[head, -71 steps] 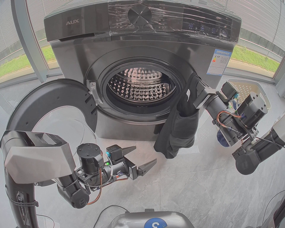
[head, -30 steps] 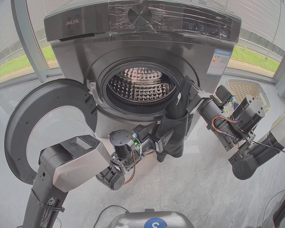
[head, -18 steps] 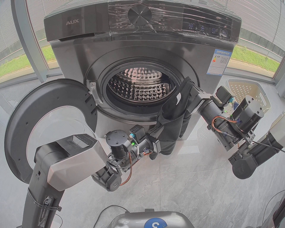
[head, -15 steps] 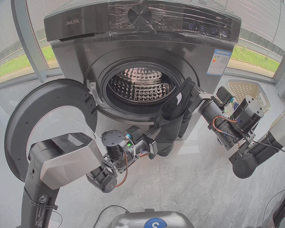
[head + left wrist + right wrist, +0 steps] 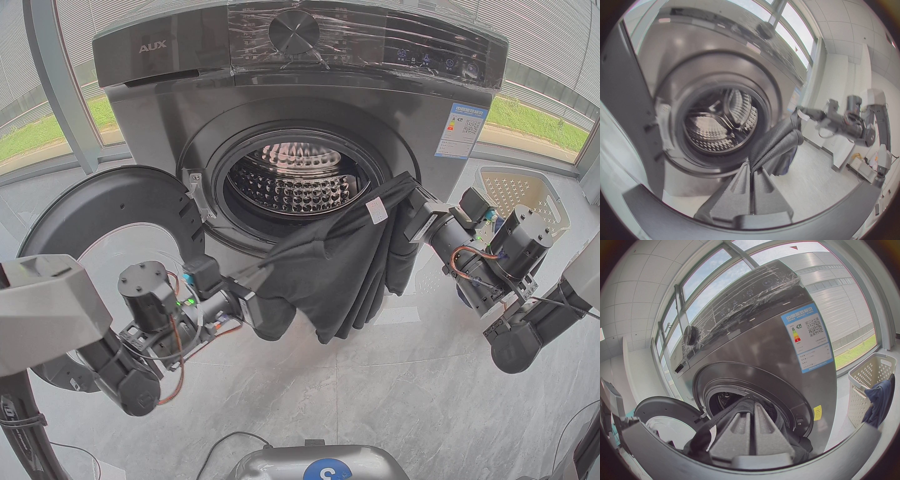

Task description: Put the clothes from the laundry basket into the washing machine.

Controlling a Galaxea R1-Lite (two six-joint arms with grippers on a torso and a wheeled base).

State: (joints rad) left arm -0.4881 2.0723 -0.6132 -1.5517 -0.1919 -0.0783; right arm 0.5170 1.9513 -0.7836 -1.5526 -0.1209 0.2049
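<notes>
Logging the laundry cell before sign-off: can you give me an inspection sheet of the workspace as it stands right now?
Surface: grey tiled floor.
Job's things: washing machine with door open, drum showing no clothes; dark garment stretched before the opening; laundry basket beside the machine, blue garment over its rim.
Clutter: nothing seen.
Hands: left hand and right hand each shut on the dark garment.
Cables: black cable looped on the floor.
Surroundings: windows behind the machine, grass outside.
</notes>
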